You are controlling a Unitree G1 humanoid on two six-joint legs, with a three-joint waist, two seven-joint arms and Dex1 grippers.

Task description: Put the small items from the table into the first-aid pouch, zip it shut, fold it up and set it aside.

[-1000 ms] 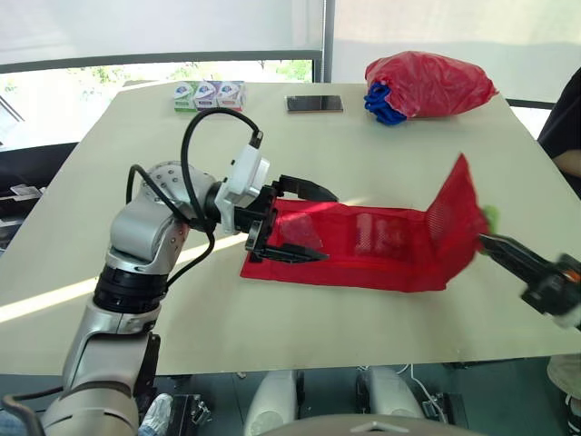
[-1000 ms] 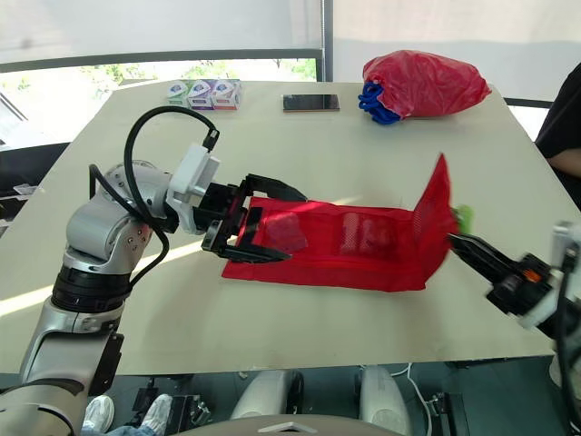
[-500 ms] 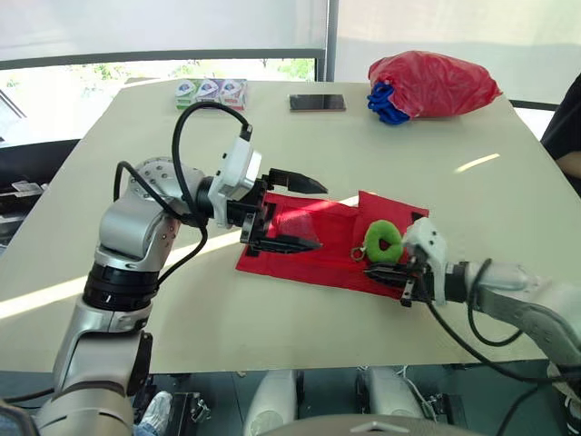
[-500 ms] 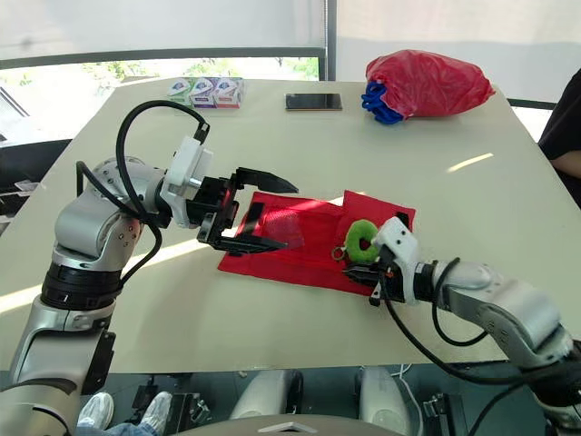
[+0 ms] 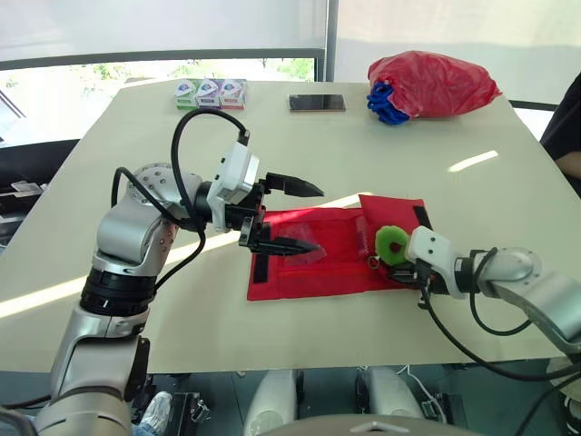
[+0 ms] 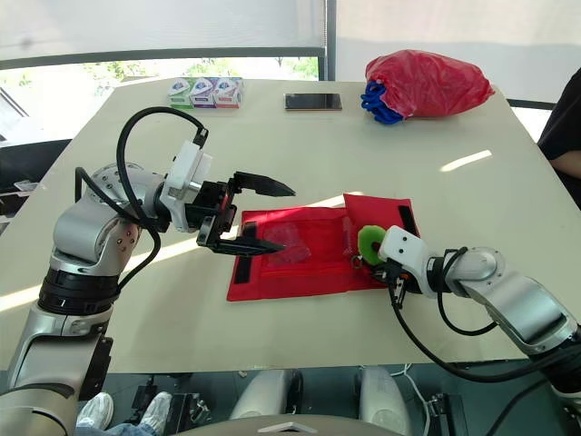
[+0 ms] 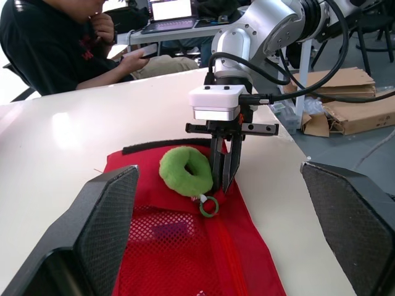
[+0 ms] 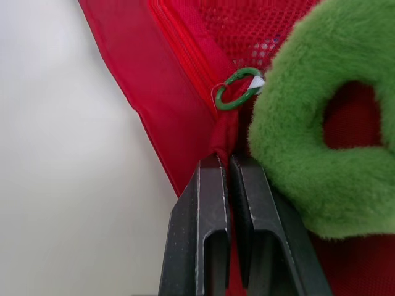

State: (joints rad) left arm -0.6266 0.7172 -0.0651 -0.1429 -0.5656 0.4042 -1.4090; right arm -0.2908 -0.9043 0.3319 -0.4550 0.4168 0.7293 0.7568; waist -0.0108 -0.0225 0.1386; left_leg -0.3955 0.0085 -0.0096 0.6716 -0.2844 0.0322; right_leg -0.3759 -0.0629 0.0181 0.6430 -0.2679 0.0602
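Observation:
The red first-aid pouch (image 5: 313,263) lies flat on the table's near middle, its right end folded over on itself. A fuzzy green ring (image 5: 394,242) with a small green key ring (image 8: 237,89) sits on the folded part. My right gripper (image 8: 223,165) is shut on a pinch of the pouch's red fabric just beside the green ring, as the left wrist view also shows for the right gripper (image 7: 223,179). My left gripper (image 5: 318,218) hangs open over the pouch's left end, one finger (image 5: 281,245) well above the mesh, holding nothing.
At the table's far edge are a red plastic bag (image 5: 431,84) over something blue, a phone (image 5: 316,103) and a row of small boxes (image 5: 211,93). A person (image 7: 68,43) sits past the right side of the table.
My right gripper carried the pouch's raised right end leftward and laid it down as a fold with the green ring on top. The pouch has shifted slightly. My left gripper stays open.

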